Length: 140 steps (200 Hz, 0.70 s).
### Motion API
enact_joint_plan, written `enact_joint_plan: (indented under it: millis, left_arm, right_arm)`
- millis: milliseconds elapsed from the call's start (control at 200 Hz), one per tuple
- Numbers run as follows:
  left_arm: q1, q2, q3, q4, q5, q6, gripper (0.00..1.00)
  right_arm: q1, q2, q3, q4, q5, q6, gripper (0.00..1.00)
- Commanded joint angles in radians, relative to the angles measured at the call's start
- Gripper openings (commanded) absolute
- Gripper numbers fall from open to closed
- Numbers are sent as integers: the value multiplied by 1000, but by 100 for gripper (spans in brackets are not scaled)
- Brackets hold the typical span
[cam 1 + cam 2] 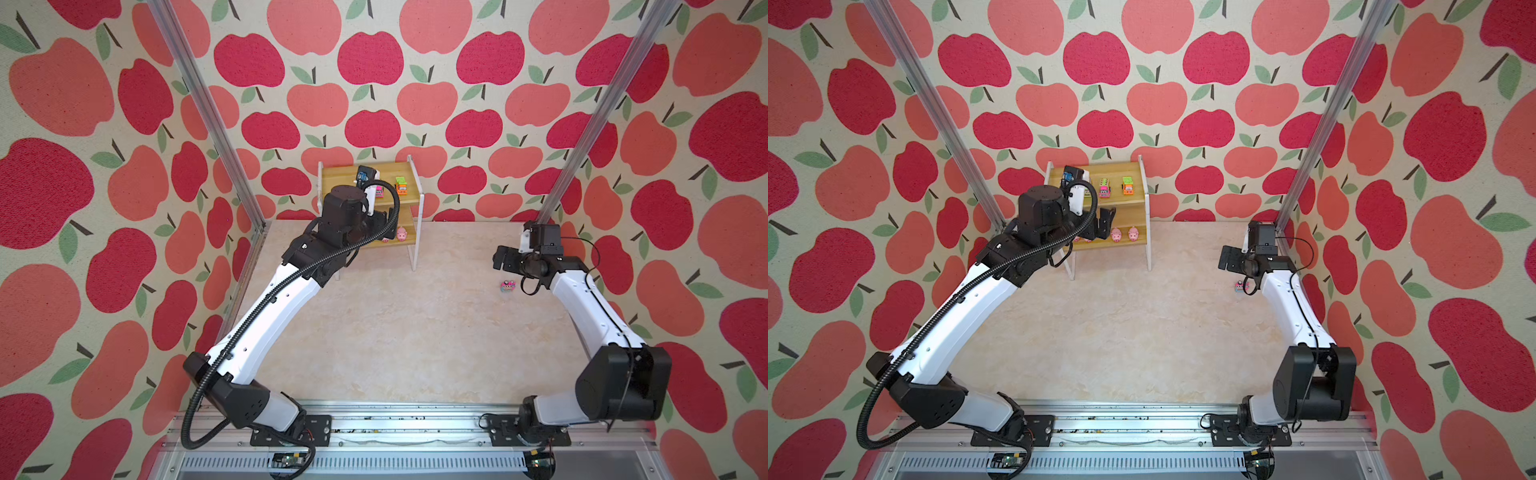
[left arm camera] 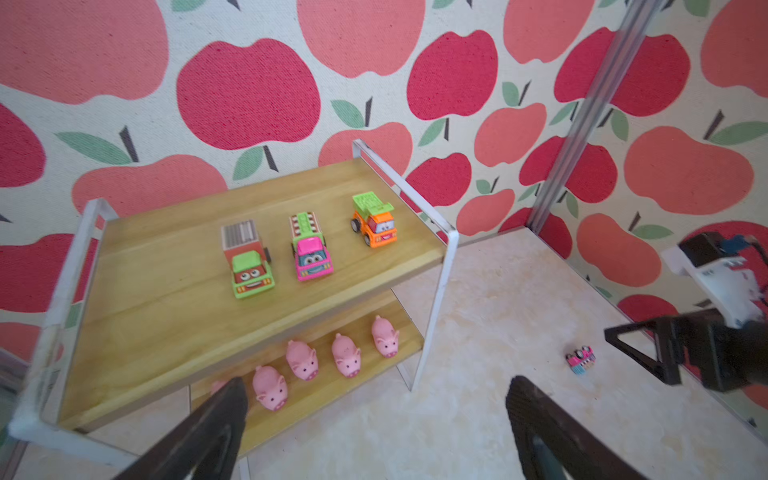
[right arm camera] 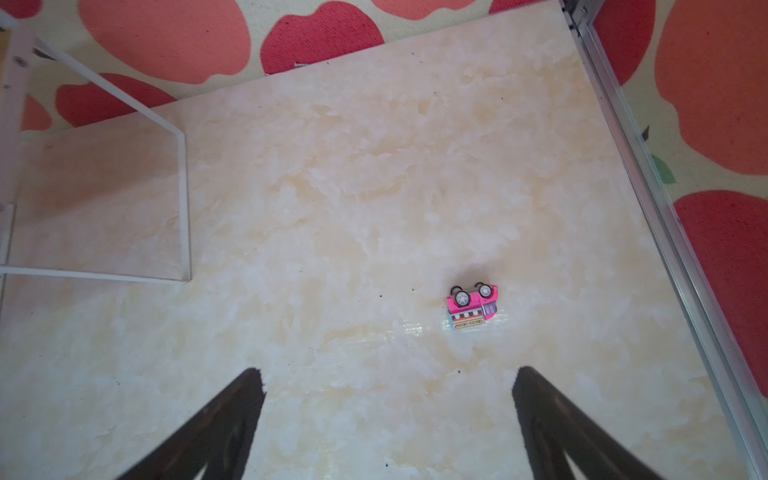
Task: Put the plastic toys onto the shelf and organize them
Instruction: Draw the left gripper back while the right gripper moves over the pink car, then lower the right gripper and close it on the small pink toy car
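In both top views the shelf (image 1: 345, 176) stands at the back of the table (image 1: 415, 332). It has two yellow wood boards in a thin white frame. An orange truck (image 1: 401, 186) sits on the top board and a pink pig (image 1: 401, 235) sits on the bottom board. The left gripper (image 1: 1098, 228) is at the front of the shelf at least as high as the top board, mostly hidden by its own arm. A little pink truck (image 1: 508, 285) lies on the table, well apart from the shelf and near the right gripper (image 1: 503, 258). In the left wrist view three trucks stand in a row on the top board: a green and red truck (image 2: 248, 262), a pink and green truck (image 2: 311, 249) and the orange truck with its green back. Each has a face on the front. Four pink pigs (image 2: 302, 360) with darker snouts stand in a row on the bottom board, and a fifth pig (image 2: 217, 386) peeks out beside one black finger (image 2: 216, 419). The left gripper is wide open and holds nothing. In the right wrist view the pink truck is tipped over, so its black wheels show. It lies on the bare table out past the fingertips and touches neither. The right gripper is wide open too, with nothing in it.
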Motion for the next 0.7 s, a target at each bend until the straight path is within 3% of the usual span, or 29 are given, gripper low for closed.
enact_joint_plan:
  millis: [0, 300, 560, 695]
  left_arm:
    - [-33, -86, -152, 102, 155, 8, 99]
    - [-152, -216, -543, 314, 286, -9, 100]
    - [-189, -166, -628, 393, 321, -22, 97]
    - [-191, -148, -636, 407, 329, -26, 97]
  right_arm:
    - [-58, 36, -36, -28, -4, 94, 96]
    - [-179, 219, -33, 36, -136, 273, 92]
    - [-179, 380, 89, -33, -128, 191, 91]
    - [-180, 425, 105, -19, -128, 232, 91]
